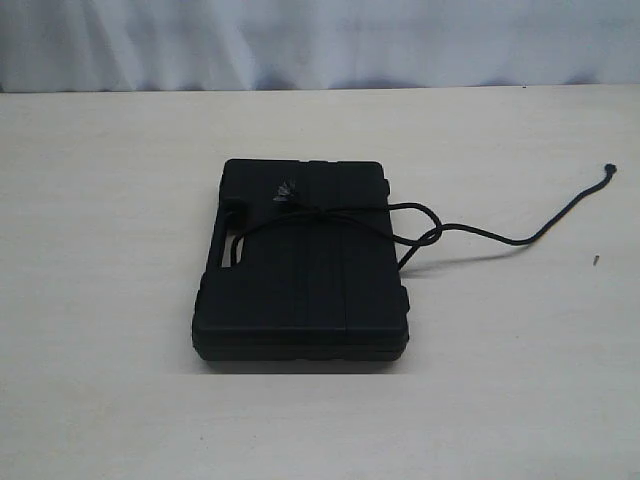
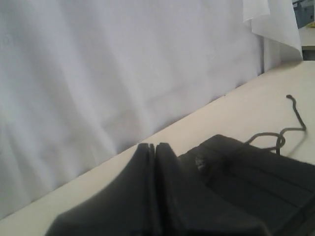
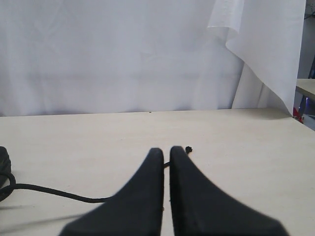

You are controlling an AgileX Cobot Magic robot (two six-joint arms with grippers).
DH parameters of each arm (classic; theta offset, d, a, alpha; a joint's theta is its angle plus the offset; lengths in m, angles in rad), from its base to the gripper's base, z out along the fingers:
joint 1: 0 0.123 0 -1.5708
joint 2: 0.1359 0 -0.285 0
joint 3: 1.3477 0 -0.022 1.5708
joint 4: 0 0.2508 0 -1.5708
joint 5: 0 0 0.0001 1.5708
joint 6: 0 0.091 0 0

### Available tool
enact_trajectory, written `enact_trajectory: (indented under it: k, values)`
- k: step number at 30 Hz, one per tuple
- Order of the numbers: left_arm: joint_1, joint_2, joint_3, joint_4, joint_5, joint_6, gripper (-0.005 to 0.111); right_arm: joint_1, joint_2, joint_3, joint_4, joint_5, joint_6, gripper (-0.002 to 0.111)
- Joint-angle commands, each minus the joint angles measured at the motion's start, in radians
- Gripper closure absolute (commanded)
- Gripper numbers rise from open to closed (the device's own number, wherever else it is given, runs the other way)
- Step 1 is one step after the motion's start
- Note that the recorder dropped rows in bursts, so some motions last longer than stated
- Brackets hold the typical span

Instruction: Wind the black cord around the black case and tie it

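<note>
Found the black case [image 1: 300, 290] lying flat near the middle of the pale table [image 1: 120, 380], handle slot [image 1: 232, 240] toward the left of the exterior view. Saw the black cord [image 1: 480, 235] wrapped once across the upper part of the lid, from the handle slot to the right edge, and tied on top in a knot [image 1: 296, 208]. Spotted a frayed greyish tip [image 1: 285, 190] fanning out just above that knot. Traced a loose loop [image 1: 420, 225] beside the right edge of the case, then the free length trailing rightward over the table to a small knotted end [image 1: 610, 170], well apart from the case. Noted the left gripper [image 2: 153, 146] with fingers pressed together, gripping nothing, and the case in sight beyond the tips. Noted the right gripper [image 3: 166, 150] likewise closed and empty, with the trailing cord passing behind the tips and the small knotted end near them. Made out a white curtain [image 1: 300, 40] behind the table.
</note>
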Motion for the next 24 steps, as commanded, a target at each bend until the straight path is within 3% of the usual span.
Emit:
enact_trajectory:
  k: [1,6,15,24]
  values:
    - [0.051,-0.096,0.127,-0.039,-0.028,0.022,0.107,-0.007,-0.006,0.002,0.001,-0.002,-0.001,0.104]
    - [0.146,-0.154,0.199,-0.092,-0.013,0.019,0.107,-0.007,-0.006,0.002,0.001,-0.002,-0.001,0.104]
    - [0.328,-0.154,0.199,-0.121,0.072,-0.012,0.107,-0.007,-0.006,0.002,0.001,-0.002,-0.001,0.104]
    - [0.351,-0.154,0.199,-0.14,0.113,0.005,0.107,-0.007,-0.006,0.002,0.001,-0.002,-0.001,0.104]
